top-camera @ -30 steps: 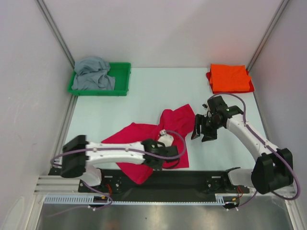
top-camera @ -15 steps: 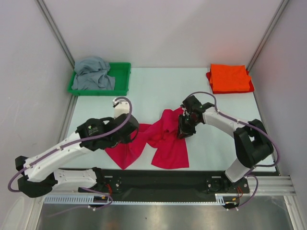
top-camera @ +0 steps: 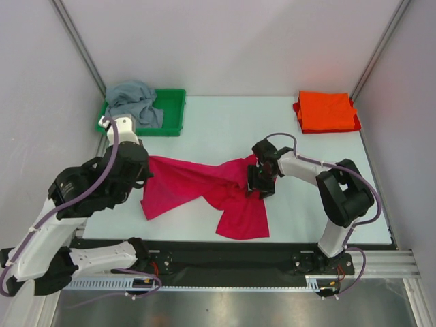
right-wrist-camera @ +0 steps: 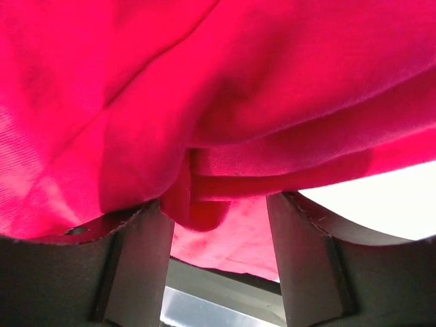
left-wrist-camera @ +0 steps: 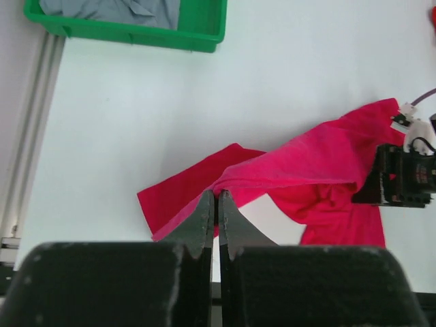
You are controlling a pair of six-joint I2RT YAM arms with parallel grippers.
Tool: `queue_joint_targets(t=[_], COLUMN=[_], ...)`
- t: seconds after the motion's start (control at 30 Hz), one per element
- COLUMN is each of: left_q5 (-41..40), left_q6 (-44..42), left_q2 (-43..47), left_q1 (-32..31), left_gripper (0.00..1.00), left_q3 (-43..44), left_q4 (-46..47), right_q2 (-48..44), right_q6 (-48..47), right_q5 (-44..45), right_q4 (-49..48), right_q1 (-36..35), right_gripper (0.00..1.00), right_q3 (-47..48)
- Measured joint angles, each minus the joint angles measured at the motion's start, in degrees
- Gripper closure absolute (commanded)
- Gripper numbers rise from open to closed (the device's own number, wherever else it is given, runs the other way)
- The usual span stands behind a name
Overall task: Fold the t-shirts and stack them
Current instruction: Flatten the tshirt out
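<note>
Left claw [left-wrist-camera: 216,204]: clamped tight on one edge of the crimson-pink t-shirt [top-camera: 197,184] and raised off the table [top-camera: 225,129], so the cloth climbs in a ridge up to its tips.
Right claw [right-wrist-camera: 214,204]: low over the table with its fingers [right-wrist-camera: 136,252] standing apart. A bunched fold of the same shirt hangs into the gap, but nothing shows it pinched.
Crimson-pink t-shirt: stretched as a band between the two claws. One flap trails on the table under the left claw and another spreads nearer the arm bases, below the right claw.
Why held so: the lifted edge at the left claw probably serves to pull the crumpled cloth out long. The right claw sits at the far end of the band, seemingly to catch a second hold so the shirt can be drawn flat.
Orange t-shirt [top-camera: 327,112]: already folded square, well beyond the right claw toward the far right corner; likely the top of the stack.
Grey t-shirt [top-camera: 133,102]: crumpled in the green tray [top-camera: 170,131], just beyond the left claw, and judged to be waiting its turn.
Step in hand: spreading the crimson-pink shirt, with no fold made in it yet.
Risk: closing on the bunched fold may trap several layers and leave the shirt twisted.
</note>
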State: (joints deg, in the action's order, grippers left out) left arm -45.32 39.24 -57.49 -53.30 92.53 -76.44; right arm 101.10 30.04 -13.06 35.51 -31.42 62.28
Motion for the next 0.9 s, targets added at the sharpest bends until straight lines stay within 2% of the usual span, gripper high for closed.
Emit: queue_joint_targets(t=[0.2,0.27,0.3,0.33,0.4,0.47,0.5,0.67,0.9], left_q5=[-1.3,-1.4,-1.5,-1.6,-2.0,-2.6,-2.8,-4.9,-7.7], left_q6=[-4.7,-5.9,-6.4,-6.8,-7.5,-8.2,-8.3,-10.1,-16.1], left_q2=[-0.7,-1.1,-1.2,-1.2,-1.2,-1.3,-1.3,-1.4,-0.7], left_q1=[0.9,1.3,1.4,1.5,1.7,1.9,2.0,2.4,2.7], left_gripper=[0.99,1.0,1.0,1.0,1.0,1.0,1.0,0.99,1.0], left_q3=[0.8,1.1,1.2,1.4,1.9,2.9,3.4,8.3,10.8], left_q4=[0.2,0.5,0.5,0.6,0.7,0.6,0.6,1.0,9.6], right_q2=[0.0,-0.1,-0.2,-0.2,-0.2,-0.4,-0.8,-7.1,-22.7], right_q6=[0.6,0.8,0.9,1.0,0.8,0.5,0.3,0.0,0.9], right_q5=[2.3,3.0,3.6,4.1,5.8,7.4,8.2,12.4,17.5], right_q4=[0.2,0.2,0.2,0.3,0.5,1.0,1.6,9.6,22.9], right_q1=[0.1,0.2,0.2,0.2,0.2,0.5,0.6,1.2,6.8], right_gripper=[0.46,0.52,0.57,0.7,0.8,0.97,1.0,1.0,1.0], right_q3=[0.0,-0.2,-0.2,-0.2,-0.2,-0.2,-0.2,2.6,20.0])
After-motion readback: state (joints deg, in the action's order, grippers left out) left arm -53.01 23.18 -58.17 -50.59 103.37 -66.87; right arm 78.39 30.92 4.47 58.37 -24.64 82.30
